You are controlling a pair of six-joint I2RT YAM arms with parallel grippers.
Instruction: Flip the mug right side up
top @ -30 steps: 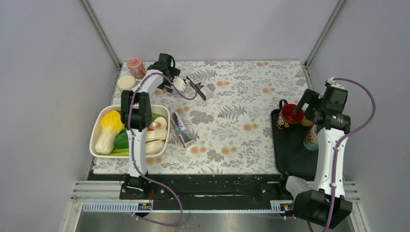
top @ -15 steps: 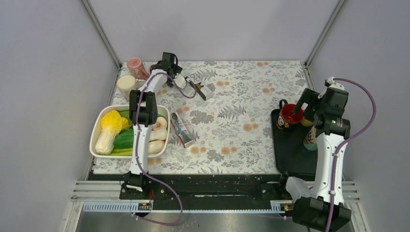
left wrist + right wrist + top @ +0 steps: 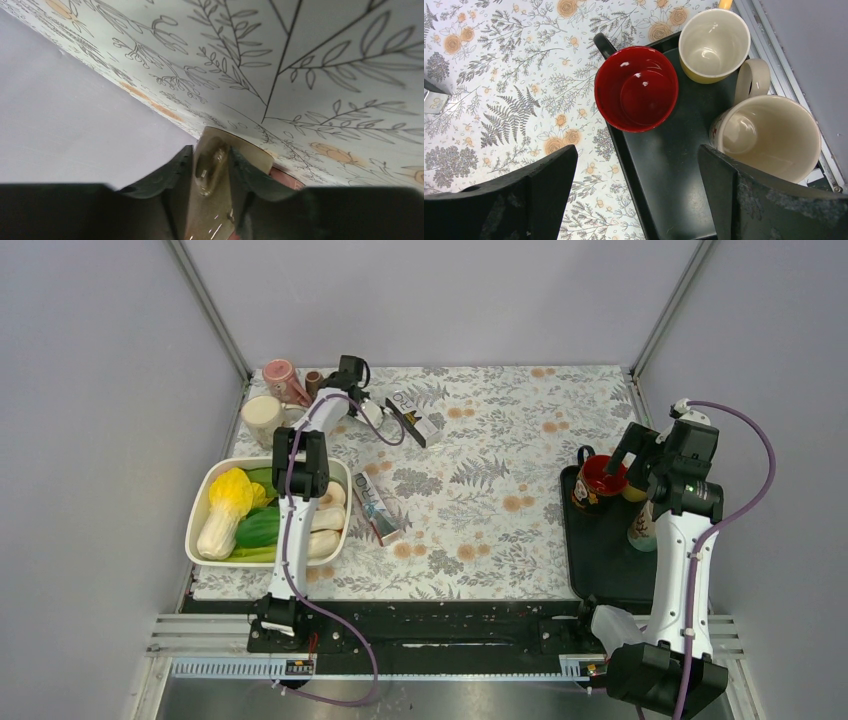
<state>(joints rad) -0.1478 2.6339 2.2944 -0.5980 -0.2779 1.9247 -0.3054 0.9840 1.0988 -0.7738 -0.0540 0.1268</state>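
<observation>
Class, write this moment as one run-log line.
left gripper: shut on mug, far-left corner | right gripper: open above tray

Tan mug (image 3: 212,159), glossy, gripped, far-left corner

A white tub (image 3: 196,502) of vegetables sits at the left of the floral desk (image 3: 500,440). Just right of it lies the near box (image 3: 375,508), with the far box (image 3: 415,417) beyond. At right, a black tray (image 3: 664,170) carries 3 upright mugs: a red mug (image 3: 636,87), a yellow mug (image 3: 714,45) and a cream mug (image 3: 769,135).
</observation>
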